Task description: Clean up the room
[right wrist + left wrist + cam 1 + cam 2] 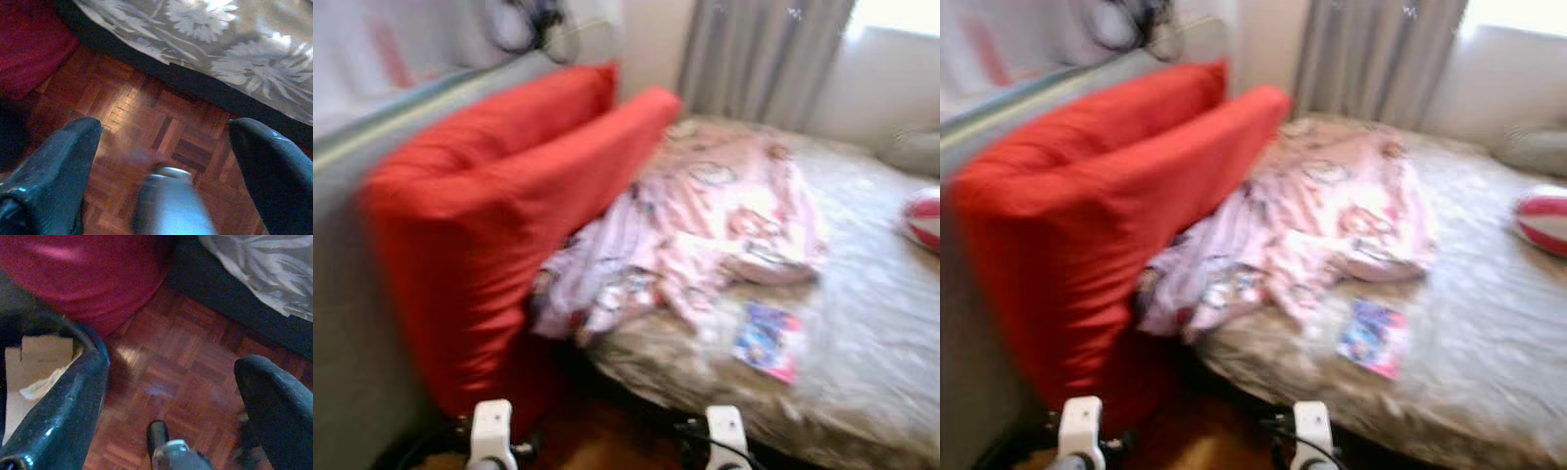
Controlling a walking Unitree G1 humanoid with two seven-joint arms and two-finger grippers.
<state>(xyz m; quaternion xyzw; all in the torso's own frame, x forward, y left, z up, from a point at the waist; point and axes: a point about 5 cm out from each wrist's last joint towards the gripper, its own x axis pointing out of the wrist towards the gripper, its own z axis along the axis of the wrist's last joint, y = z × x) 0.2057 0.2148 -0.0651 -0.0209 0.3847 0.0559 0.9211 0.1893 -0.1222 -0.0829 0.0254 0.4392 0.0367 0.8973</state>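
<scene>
Blurred bedroom clutter is filling my head cameras, and I am reading the tidying as barely begun. Lying at the centre of the frame is a crumpled pink patterned garment (pixel 705 230), spreading over the near corner of the bed with the beige flowered bedspread (pixel 871 323). Just below it, toward the lower right of the frame, a small colourful flat packet (pixel 769 340) is resting on the cover, apart from the cloth. At the right edge a red and white striped ball (pixel 925 217) is sitting on the bed, well apart from both. Two big red cushions (pixel 499 206) are leaning along the left of the frame against a grey wall, and grey curtains (pixel 759 54) are hanging at the upper middle.

Both arms are hanging low over the reddish parquet floor (pixel 181 357) between cushion and bed. I am seeing the left gripper (pixel 171 396) with its black fingers spread wide and nothing between them, and the right gripper (pixel 164 156) likewise spread and holding nothing. Everything on the bed is waiting to be picked up; I judge the garment the likeliest first target.
</scene>
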